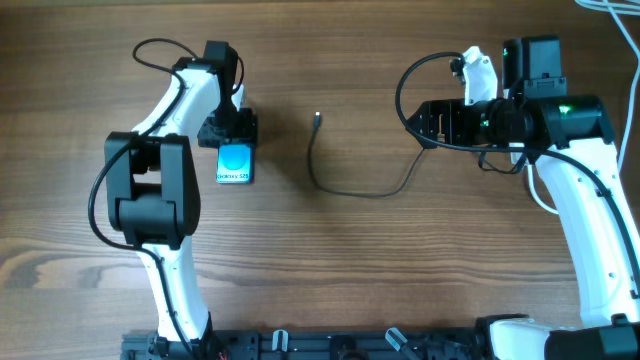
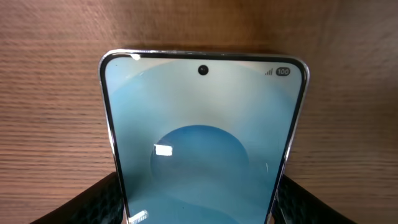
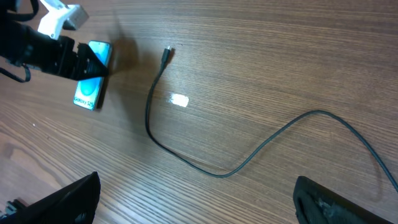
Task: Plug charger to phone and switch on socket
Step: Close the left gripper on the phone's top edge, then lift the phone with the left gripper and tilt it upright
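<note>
Light-blue phone (image 1: 235,163) screen-up; thin black charger (image 1: 350,194) curved, apart

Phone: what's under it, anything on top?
The phone rests on the wood table; nothing visible beneath it. The left gripper hides one end, jaws at both edges.

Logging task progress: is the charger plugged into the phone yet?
Not plugged in. The connector tip of the charger lies on the bare table, clearly apart from the phone.
</note>
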Tool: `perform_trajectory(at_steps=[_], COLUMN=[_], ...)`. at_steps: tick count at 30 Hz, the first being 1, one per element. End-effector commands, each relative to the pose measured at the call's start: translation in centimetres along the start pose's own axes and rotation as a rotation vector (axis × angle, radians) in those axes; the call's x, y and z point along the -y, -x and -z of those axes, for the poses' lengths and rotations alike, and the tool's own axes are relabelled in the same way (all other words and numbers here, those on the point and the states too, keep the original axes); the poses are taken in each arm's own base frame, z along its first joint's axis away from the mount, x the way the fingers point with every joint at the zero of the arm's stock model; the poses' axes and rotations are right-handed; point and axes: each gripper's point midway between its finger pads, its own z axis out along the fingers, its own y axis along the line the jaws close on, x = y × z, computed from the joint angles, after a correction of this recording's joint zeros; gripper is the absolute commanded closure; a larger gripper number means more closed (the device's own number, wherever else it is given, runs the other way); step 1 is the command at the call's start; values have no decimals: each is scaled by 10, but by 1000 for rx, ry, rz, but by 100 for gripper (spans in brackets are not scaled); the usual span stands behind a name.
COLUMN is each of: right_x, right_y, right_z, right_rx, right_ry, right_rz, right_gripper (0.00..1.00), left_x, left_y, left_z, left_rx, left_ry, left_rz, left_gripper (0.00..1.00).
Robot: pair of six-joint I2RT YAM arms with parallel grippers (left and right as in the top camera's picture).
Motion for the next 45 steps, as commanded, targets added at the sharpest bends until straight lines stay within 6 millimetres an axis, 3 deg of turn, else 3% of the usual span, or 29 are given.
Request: perform_trajectory(at_steps=[1,6,15,23,29,36,45], right_x=[2,2,2,2,2,2,2], right_y=[3,3,3,3,2,2,2], right_z=[-2,-2,-2,-2,-2,-2,-2], right_rx=[1,2,1,1,0,1,-2], right_ry=[-2,-2,-2,-1,-1,-1,-1], right_rz=[7,7,6,6,5,5,-3], right_gripper=[0,0,0,0,0,0,0], left_x=[9,15,53,94,123,129,135], left_y=[22,29,27,20,14,12,7], left_z=[22,41,73,92,125,181,205], left_rx=[65,102,97,-15,-171,-396,-575], left_ry=[-45,-92,-328,-589,-872,-1210,-1310], left_rz=[21,120,263,385,487,607,698], left_gripper=[29,30,31,32,34,34,35])
